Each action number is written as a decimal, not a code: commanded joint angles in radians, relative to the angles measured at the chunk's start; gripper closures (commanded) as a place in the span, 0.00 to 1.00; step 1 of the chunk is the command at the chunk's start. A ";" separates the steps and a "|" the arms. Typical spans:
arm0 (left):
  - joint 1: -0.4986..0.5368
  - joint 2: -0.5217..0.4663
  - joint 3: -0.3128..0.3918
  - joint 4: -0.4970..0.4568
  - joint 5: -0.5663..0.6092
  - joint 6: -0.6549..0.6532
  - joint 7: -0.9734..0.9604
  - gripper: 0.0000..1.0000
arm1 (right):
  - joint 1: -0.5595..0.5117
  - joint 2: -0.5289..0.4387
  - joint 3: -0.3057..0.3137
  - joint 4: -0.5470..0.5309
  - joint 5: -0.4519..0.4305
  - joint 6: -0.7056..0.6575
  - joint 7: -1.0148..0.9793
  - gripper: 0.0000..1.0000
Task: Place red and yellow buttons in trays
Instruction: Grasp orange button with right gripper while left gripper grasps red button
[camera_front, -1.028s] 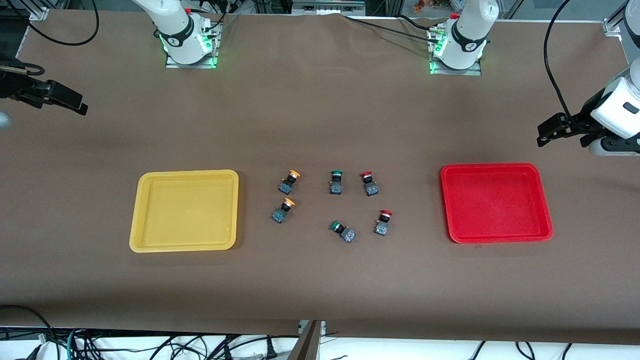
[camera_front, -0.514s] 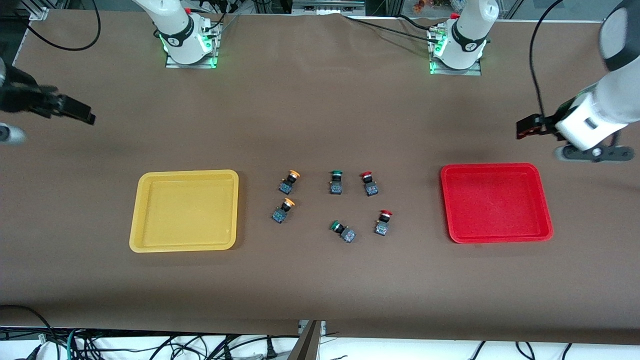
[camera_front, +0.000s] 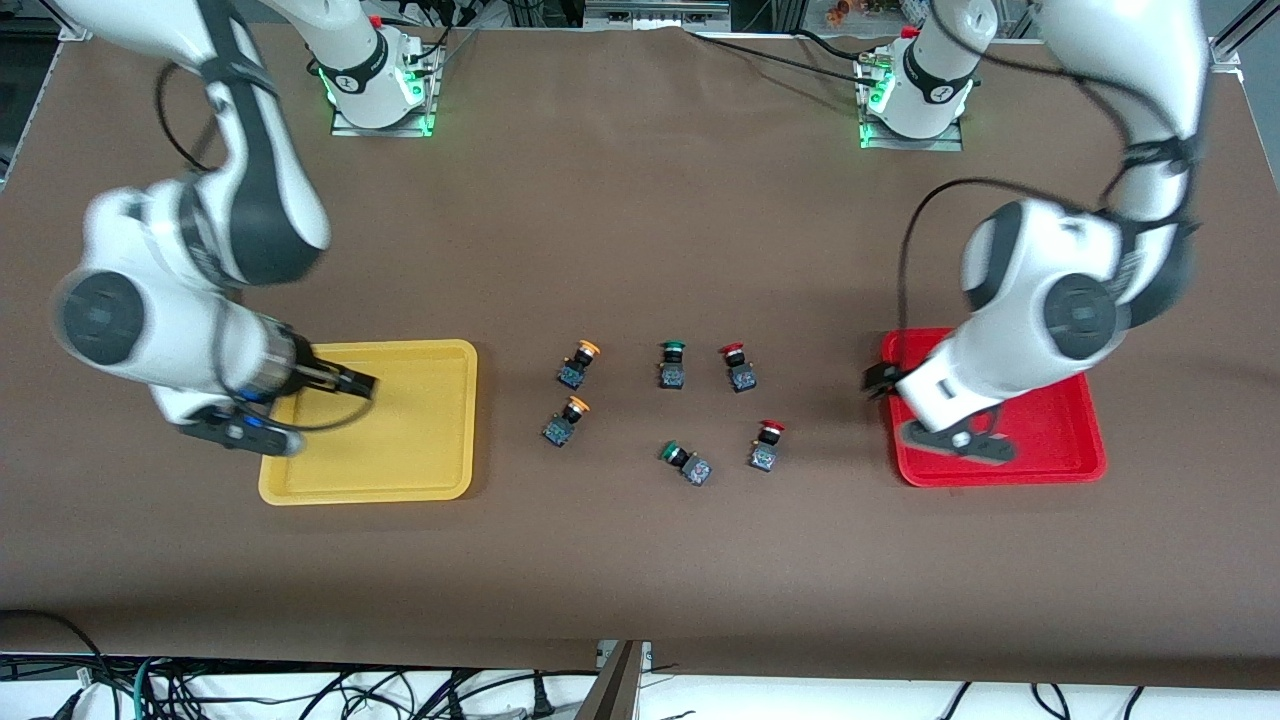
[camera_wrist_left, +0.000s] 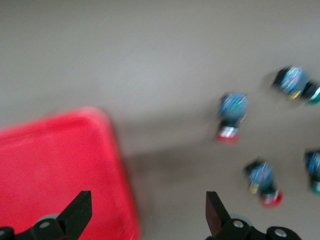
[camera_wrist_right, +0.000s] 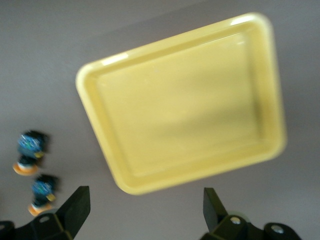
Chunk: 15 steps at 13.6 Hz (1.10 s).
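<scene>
Two orange-yellow buttons (camera_front: 578, 362) (camera_front: 565, 420) lie on the table beside the yellow tray (camera_front: 400, 450). Two red buttons (camera_front: 738, 366) (camera_front: 766, 445) lie nearer the red tray (camera_front: 1050, 450). My right gripper (camera_front: 355, 383) is open and empty over the yellow tray. My left gripper (camera_front: 878, 382) is open and empty over the red tray's edge on the buttons' side. The left wrist view shows the red tray (camera_wrist_left: 55, 165) and both red buttons (camera_wrist_left: 231, 117) (camera_wrist_left: 264, 182). The right wrist view shows the yellow tray (camera_wrist_right: 185, 105) and both orange-yellow buttons (camera_wrist_right: 30, 152) (camera_wrist_right: 42, 195).
Two green-capped switches (camera_front: 672, 363) (camera_front: 686, 462) lie among the buttons at the table's middle. Both trays hold nothing. The brown table cover reaches all round the trays, and cables hang below the table's edge nearest the front camera.
Both arms have swung in from the table's ends, the right gripper to over the yellow tray and the left gripper to over the red tray's edge. The buttons have not moved.
</scene>
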 joint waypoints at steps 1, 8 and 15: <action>-0.108 0.159 0.014 0.063 -0.018 0.222 -0.012 0.00 | 0.091 0.115 -0.006 0.023 0.038 0.136 0.164 0.00; -0.166 0.333 0.012 0.043 -0.012 0.526 -0.043 0.00 | 0.304 0.293 -0.006 0.023 0.039 0.382 0.554 0.00; -0.166 0.306 0.014 0.008 -0.003 0.499 -0.035 0.94 | 0.387 0.321 -0.006 0.021 0.039 0.388 0.586 0.00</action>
